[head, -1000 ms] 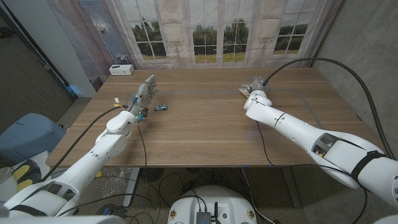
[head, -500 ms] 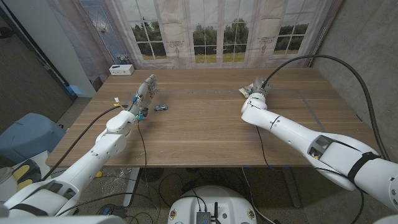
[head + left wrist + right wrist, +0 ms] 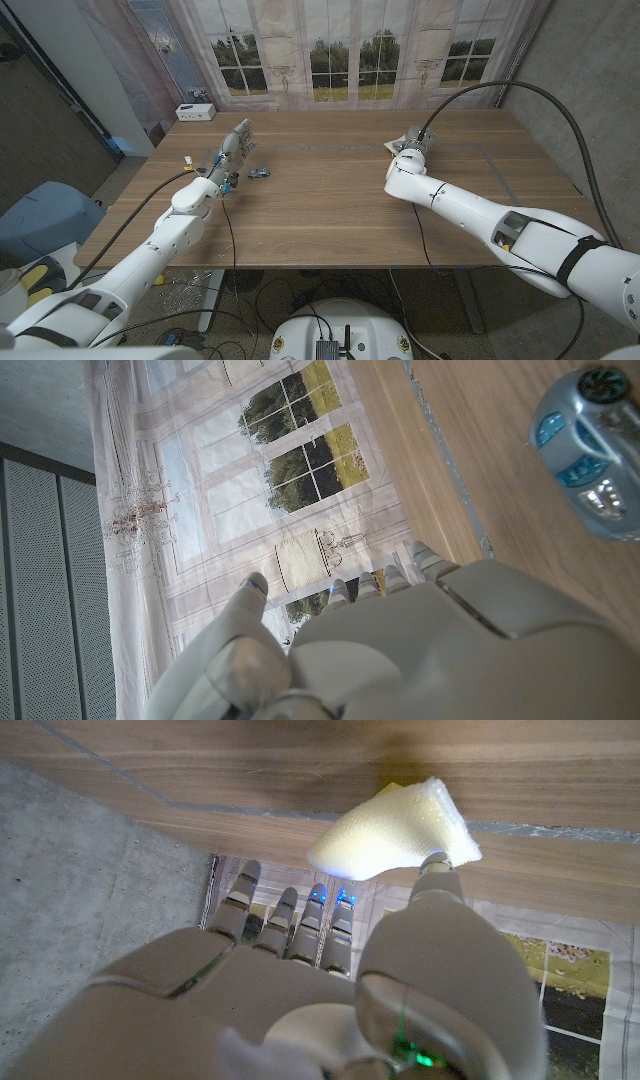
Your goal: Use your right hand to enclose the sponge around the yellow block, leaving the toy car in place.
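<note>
Nearest us, both arms reach in over the table's (image 3: 330,215) front edge. Toward the left edge our left hand (image 3: 233,152) holds nothing, fingers (image 3: 240,133) released and pointing at the far edge, parked so the toy car (image 3: 259,173) just beside it stays where it is. Farther back, near the far edge right of middle, our right hand (image 3: 411,141) is at the pale yellow sponge (image 3: 395,830); its thumb tip touches the sponge and the other fingers (image 3: 300,920) are spread, clasping nothing. We cannot make out the yellow block, perhaps under the sponge.
</note>
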